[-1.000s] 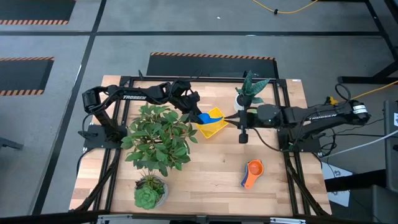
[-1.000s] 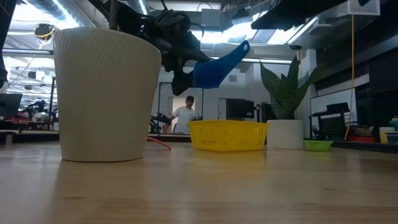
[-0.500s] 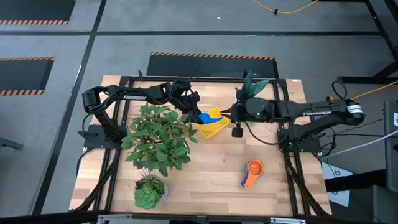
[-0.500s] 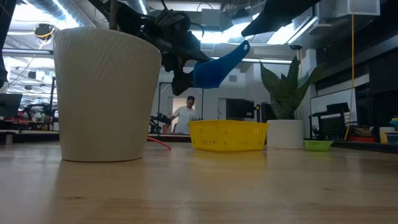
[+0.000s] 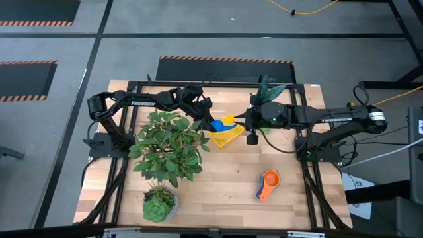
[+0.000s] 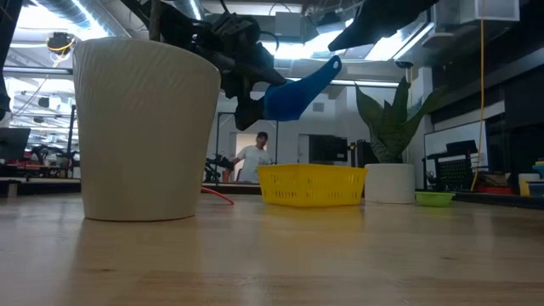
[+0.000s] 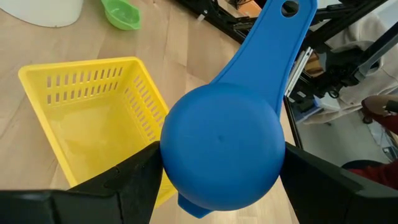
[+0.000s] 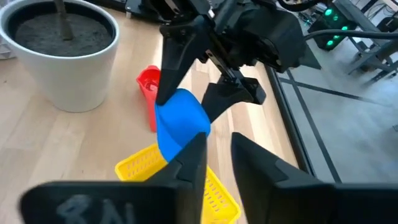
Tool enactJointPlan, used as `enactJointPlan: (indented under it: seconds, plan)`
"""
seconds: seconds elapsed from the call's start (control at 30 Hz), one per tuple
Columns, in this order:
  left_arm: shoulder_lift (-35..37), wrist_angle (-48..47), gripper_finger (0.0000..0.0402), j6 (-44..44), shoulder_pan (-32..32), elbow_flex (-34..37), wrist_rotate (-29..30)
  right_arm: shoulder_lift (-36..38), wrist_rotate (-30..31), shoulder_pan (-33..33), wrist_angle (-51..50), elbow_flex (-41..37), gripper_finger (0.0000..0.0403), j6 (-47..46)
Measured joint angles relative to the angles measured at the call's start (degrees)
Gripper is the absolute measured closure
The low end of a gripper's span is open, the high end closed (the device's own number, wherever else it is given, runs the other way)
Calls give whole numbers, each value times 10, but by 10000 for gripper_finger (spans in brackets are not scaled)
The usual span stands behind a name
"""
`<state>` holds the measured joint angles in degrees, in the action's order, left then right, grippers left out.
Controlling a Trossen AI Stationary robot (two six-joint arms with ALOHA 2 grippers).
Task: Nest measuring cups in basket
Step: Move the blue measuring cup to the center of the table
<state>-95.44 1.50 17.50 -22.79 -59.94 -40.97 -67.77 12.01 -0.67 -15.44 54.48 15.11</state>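
A: Status: left gripper (image 5: 210,123) holds the blue measuring cup (image 7: 221,152) by the bowl, jaws spread wide round it, handle sticking up and away. It hangs above the near edge of the yellow basket (image 7: 93,146), not yet in it. In the low view the cup (image 6: 293,92) is well clear of the basket (image 6: 311,184).

B: Right side?

A: Right gripper (image 8: 214,155) is up at the basket's other side, fingers parted only a narrow gap, nothing between them. It points at the blue cup (image 8: 180,124).

B: Risks?

A: Main one: cup isn't centred over the basket. In the left wrist view the bowl overhangs the basket's corner wall. Let go there and I'd expect it to hit the rim and tip out onto the table (image 5: 225,172).

B: Arms clashing?

A: Possible. The two grippers sit close over the basket in the high view; if the right one reaches for the handle it could knock the cup loose from a wide grip.

B: Other cups?

A: Green cup (image 7: 121,12) near the white pot (image 6: 389,182), orange one with a light blue one (image 5: 268,183) well apart toward the front right, a red one (image 8: 149,87) beyond the basket. Basket looks empty, so the job's barely begun.
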Motion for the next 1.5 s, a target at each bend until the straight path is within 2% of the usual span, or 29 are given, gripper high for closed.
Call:
enactJointPlan:
  seconds: [0.2, 0.33, 0.5, 0.7, 0.87, 0.97, 1.1, 1.27, 1.5]
  plan:
    - [0, 0, 114, 0, 0, 0, 0, 0, 0, 0, 4, 0, 247, 4]
    - [0, 0, 114, 0, 0, 0, 0, 0, 0, 0, 6, 0, 224, 5]
    - [0, 0, 114, 0, 0, 0, 0, 0, -4, 0, -4, 0, 221, 15]
    - [0, 0, 114, 0, 0, 0, 0, -3, -36, -2, -20, 0, 220, 47]
    - [0, 0, 114, 0, -1, 0, 3, -24, -42, -18, -22, 0, 220, 46]
    - [0, 1, 114, -1, 0, 0, 0, -40, -67, -22, -23, 0, 221, 49]
    - [0, 1, 114, -1, 0, 0, -1, -52, -71, -22, -22, -1, 238, 76]
    - [0, 1, 114, -1, 0, 0, -1, -57, -71, -22, -23, 0, 282, 77]
    - [0, 1, 114, -3, 0, 0, -8, -57, -79, -22, -31, -1, 382, 82]
